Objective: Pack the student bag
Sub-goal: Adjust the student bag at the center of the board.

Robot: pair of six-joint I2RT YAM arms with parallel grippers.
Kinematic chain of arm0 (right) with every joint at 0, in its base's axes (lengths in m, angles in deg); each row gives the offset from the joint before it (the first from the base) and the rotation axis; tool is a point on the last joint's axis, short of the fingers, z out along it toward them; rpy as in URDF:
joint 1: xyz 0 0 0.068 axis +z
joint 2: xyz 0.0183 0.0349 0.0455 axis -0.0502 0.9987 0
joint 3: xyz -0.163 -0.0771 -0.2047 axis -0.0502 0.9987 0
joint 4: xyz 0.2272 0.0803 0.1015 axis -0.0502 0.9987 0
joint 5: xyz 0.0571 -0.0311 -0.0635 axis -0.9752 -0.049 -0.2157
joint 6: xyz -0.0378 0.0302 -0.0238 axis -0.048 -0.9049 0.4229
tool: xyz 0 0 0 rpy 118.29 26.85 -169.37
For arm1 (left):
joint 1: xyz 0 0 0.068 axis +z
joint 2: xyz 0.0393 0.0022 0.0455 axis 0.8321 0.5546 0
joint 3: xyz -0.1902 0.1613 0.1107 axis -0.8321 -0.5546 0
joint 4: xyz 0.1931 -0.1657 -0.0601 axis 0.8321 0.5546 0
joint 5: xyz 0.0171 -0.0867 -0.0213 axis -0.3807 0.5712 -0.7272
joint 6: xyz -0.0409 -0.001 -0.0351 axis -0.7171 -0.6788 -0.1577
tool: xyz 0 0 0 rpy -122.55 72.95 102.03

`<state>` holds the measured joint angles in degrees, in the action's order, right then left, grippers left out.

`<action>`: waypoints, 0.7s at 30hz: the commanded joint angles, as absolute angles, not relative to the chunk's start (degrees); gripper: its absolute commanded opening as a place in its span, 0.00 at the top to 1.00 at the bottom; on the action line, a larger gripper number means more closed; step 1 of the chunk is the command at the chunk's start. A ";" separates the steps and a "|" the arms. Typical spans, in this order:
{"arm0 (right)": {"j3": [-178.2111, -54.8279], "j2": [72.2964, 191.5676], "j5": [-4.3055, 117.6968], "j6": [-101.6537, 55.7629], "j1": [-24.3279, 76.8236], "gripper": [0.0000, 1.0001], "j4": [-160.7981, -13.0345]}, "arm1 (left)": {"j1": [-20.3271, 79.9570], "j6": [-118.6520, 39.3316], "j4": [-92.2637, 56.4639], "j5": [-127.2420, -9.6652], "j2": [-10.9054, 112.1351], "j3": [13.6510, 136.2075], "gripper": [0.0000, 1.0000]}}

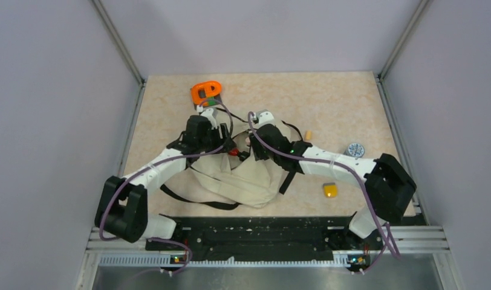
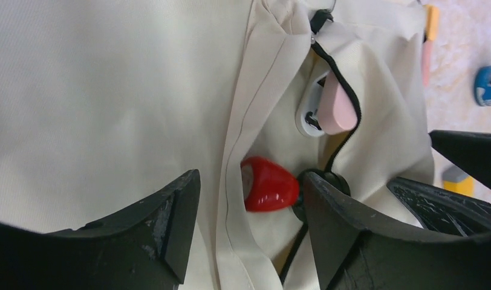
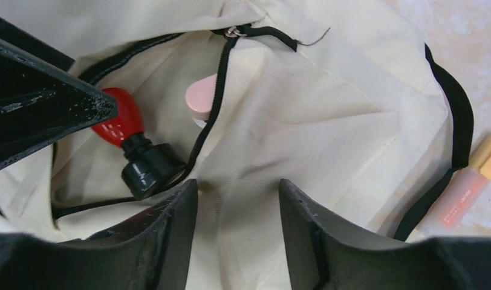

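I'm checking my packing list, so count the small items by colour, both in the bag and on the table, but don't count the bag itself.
Red: 1, bottle
Pink: 2, capped item, lip gloss
Orange: 1, tape dispenser
Yellow: 1, block
Blue: 1, round item
Total: 6

red bottle point(image 3: 117, 124) part hidden, tube point(image 3: 464, 190) cropped

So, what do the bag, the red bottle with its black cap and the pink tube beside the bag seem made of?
The student bag: matte beige cloth, probably canvas; it creases and shows seams. The red bottle: glossy with sharp highlights, glass or hard plastic. Its black cap: shiny, likely plastic. The pink tube: translucent, probably plastic, with a golden cap.
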<state>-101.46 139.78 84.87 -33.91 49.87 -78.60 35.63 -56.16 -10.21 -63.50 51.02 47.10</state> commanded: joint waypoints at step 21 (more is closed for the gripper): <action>-107.08 140.52 56.75 -21.19 37.82 1.00 -94.16 | 27.56 -61.44 -20.88 -71.24 30.20 31.03 1.00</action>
<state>-104.61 142.84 63.89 -27.44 39.27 -85.64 29.11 -55.35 -15.63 -73.23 34.45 34.44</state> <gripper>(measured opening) 0.006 0.016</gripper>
